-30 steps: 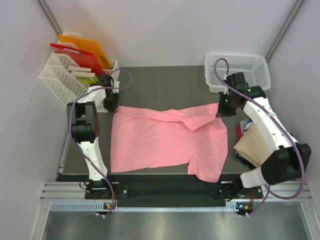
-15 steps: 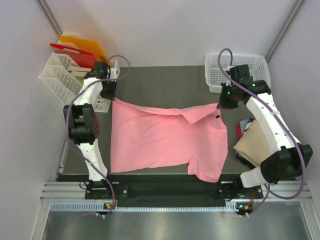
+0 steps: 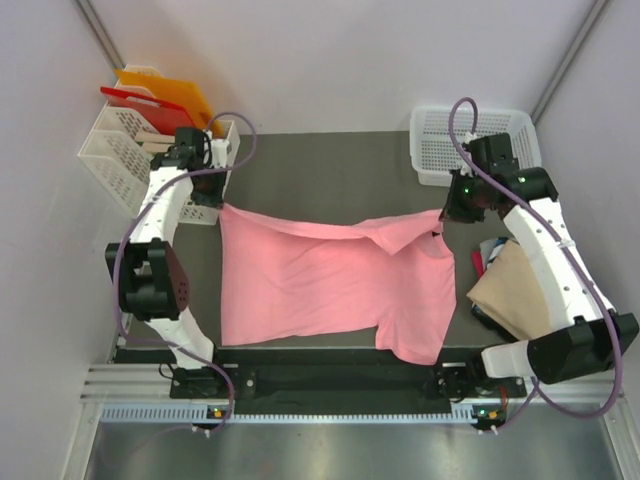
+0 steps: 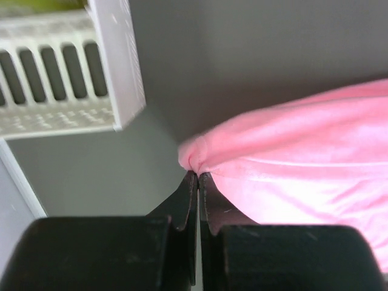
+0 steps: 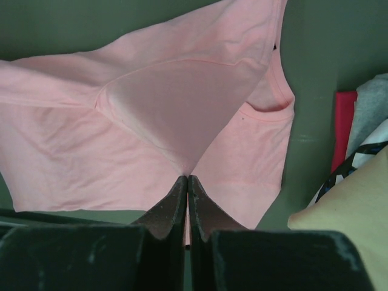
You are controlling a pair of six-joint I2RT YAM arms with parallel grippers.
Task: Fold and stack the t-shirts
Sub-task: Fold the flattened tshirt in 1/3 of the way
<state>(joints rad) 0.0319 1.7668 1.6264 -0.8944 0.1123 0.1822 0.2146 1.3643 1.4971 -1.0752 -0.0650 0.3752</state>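
Pink t-shirt [image 3: 320,290] is pinched along its far edge, left pincer [image 4: 197,177] and right pincer [image 5: 187,180] both clamped on cloth. Keep it taut and level.

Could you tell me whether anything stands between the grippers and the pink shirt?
Nothing visible does: the left gripper and right gripper are each shut on a far edge of the pink shirt.

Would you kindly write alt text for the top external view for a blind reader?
A salmon-pink t-shirt lies spread on the dark table, its far edge pinched at each end by the left gripper and the right gripper. A tan t-shirt sits folded at the right edge; white baskets stand at both far corners.
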